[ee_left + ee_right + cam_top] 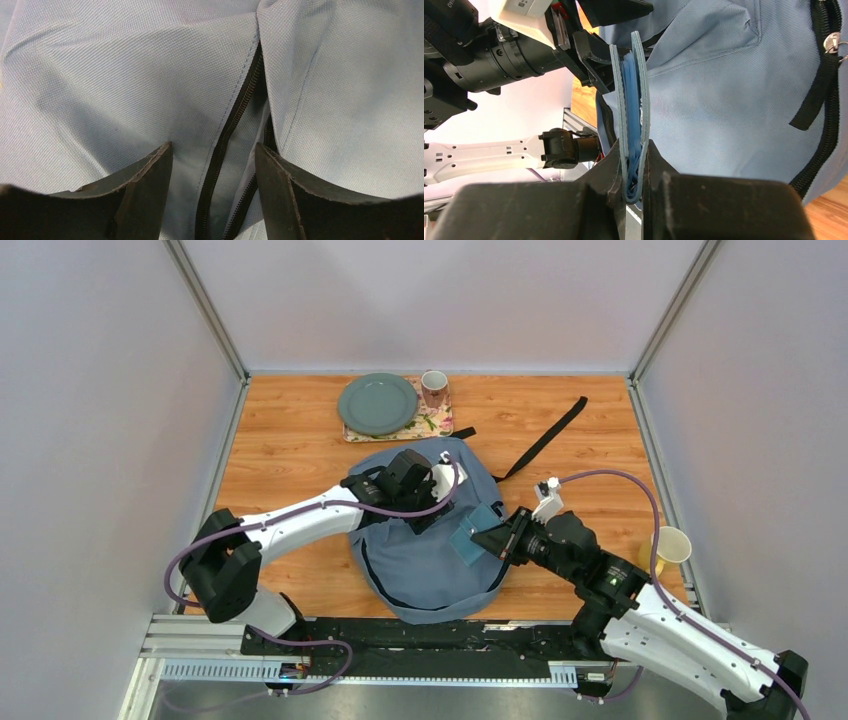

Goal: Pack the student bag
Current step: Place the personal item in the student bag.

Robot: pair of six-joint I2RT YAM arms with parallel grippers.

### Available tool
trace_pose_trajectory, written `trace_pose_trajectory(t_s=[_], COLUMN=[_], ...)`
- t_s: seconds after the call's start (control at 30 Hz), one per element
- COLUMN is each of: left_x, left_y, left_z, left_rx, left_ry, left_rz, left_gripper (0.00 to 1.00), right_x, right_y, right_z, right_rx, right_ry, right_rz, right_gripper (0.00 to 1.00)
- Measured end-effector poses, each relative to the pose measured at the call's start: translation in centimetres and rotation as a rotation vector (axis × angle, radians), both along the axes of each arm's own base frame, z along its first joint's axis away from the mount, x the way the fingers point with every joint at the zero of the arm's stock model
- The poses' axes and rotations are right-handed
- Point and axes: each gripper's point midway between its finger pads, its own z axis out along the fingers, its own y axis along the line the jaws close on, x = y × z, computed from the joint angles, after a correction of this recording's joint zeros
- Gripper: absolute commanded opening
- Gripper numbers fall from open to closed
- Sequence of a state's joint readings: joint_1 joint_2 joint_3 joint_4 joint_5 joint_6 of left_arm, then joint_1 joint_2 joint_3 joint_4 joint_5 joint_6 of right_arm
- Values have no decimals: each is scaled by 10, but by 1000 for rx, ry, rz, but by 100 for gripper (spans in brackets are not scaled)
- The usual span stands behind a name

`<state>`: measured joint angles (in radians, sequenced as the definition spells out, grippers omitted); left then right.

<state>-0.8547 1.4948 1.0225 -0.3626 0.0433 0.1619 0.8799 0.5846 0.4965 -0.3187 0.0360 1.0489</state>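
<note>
So here we've got the bag [420, 565] lying flat in the middle of the worktop [290, 450], toward the bottom of the overhead view, just above the arm bases. One black strap [548, 435] trails off toward the upper right.

The left tool [213, 147] sits right over the upper part of the bag, released, with nothing pinched between its fingers. In its own camera we're looking straight down at the zip [235, 115]: the two rows of teeth are parted a little and grey-blue fabric shows between them.

The right tool [633, 150] is clenched on a thin teal notebook [472, 535], gripping it near one edge, with the covers standing upright and blue pages fanned between them. The notebook is at the bag's right side, over the fabric. We can't tell whether it touches.

The crowding is the thing here. In the right wrist view the left arm's black wrist fills the upper left, just beside the notebook's far edge.

Other stuff is outside the bag. A green plate [377, 403] and a mug [434, 388] sit on a floral mat [432, 424] at top centre, the mat's near edge close to the bag's top. A yellow cup [672, 545] is at the right edge.
</note>
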Motion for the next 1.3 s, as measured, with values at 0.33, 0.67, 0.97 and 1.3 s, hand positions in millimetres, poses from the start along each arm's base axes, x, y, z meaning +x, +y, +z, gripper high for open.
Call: trace_pose_trajectory(t_s=[0.33,0.67,0.97,1.3], left_x=[-6,4,11,12], left_y=[-22,-27,-10,2], left_z=[-3,-4,4,48], left_rx=[-73,-96,-80,-138], left_ry=[57,26,-60,-145], left_rz=[-48,-2,86,123], left_gripper=[39,0,0,0], right_x=[2,4,3,4], right_y=[0,-2,-5,-7], right_z=[-6,-6,-9,-10], right_rx=[-20,-24,-34,-41], right_ry=[13,11,16,17], right_rz=[-5,-12,-16,-21], right_gripper=[0,0,0,0])
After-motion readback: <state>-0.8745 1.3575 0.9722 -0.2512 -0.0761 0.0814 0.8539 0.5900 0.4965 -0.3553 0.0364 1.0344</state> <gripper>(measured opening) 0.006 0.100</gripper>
